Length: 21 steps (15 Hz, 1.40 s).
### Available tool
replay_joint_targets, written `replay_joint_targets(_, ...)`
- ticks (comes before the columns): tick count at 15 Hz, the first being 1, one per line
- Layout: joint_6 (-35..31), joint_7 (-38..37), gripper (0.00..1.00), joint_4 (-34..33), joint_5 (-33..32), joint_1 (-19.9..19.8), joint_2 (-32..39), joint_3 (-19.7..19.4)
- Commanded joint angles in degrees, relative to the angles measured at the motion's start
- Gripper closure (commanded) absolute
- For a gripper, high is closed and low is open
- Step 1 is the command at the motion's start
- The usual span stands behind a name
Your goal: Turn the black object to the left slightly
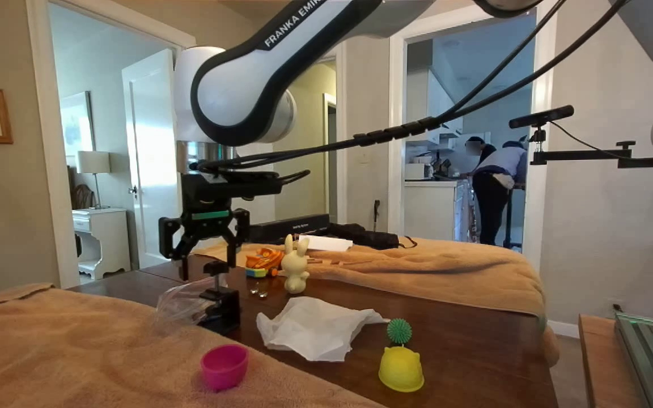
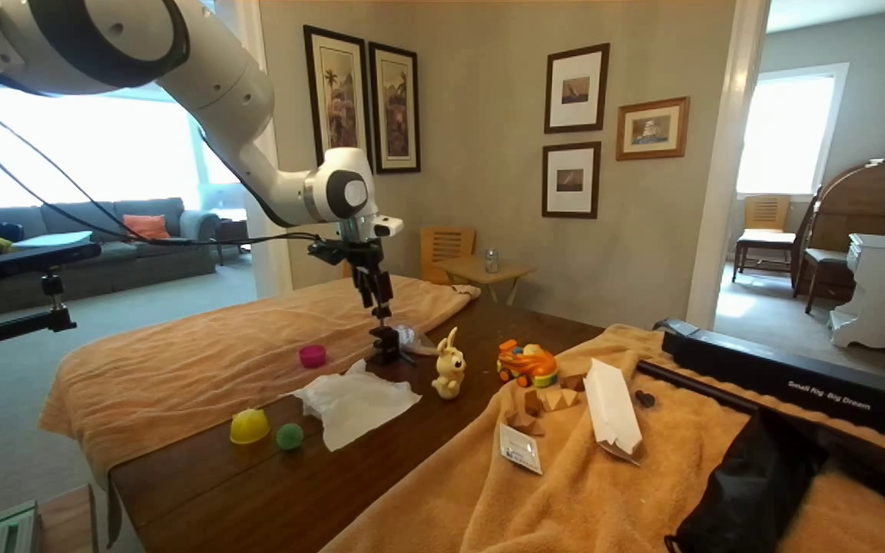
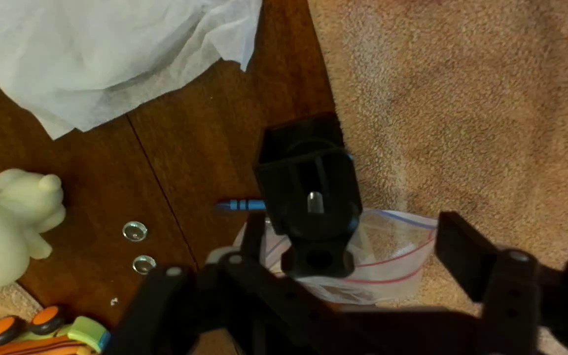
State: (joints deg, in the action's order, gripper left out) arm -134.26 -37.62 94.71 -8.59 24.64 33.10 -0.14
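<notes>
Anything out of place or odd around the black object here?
Yes: in the wrist view a crumpled zip bag lies close by the black object, perhaps partly under it, odd for something due to be turned. A loose blue crayon pokes out there too, one end hidden. The white sheet lies rumpled. Nothing looks clearly damaged.

Three views are covering one table (image 1: pixel 462 334)
An exterior view is looking across it toward a kitchen doorway (image 1: pixel 397 113); an exterior view is looking over it toward framed pictures (image 2: pixel 575 91); the wrist view is facing down from close above the black object (image 3: pixel 308 212); all are sharing that and the white sheet (image 1: pixel 315 328).
</notes>
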Motion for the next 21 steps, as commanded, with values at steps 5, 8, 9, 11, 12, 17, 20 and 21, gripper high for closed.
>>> replay_joint_targets(5, 9.09, 24.7, 0.0, 0.36, 0.07, -5.51, -3.54, 4.71)
replay_joint_targets(8, 10.45, 34.88, 0.0, -0.41, -0.44, -7.92, -3.06, 6.05)
replay_joint_targets(9, 10.08, 38.51, 0.0, -0.64, -0.36, -8.89, -2.69, 6.53)
replay_joint_targets(11, 8.68, 43.99, 0.0, -0.72, -0.04, -10.45, -2.13, 7.28)
replay_joint_targets(12, 8.03, 46.14, 0.0, -0.78, 0.48, -11.29, -1.81, 7.7)
replay_joint_targets(17, 5.86, 49.9, 0.0, -0.94, 1.97, -13.12, -0.8, 9.36)
replay_joint_targets(20, 5.75, 49.02, 0.0, -1.12, 2.44, -12.73, -0.38, 10.12)
replay_joint_targets(21, 5.72, 49.17, 0.0, -1.19, 2.57, -12.69, -0.23, 10.48)
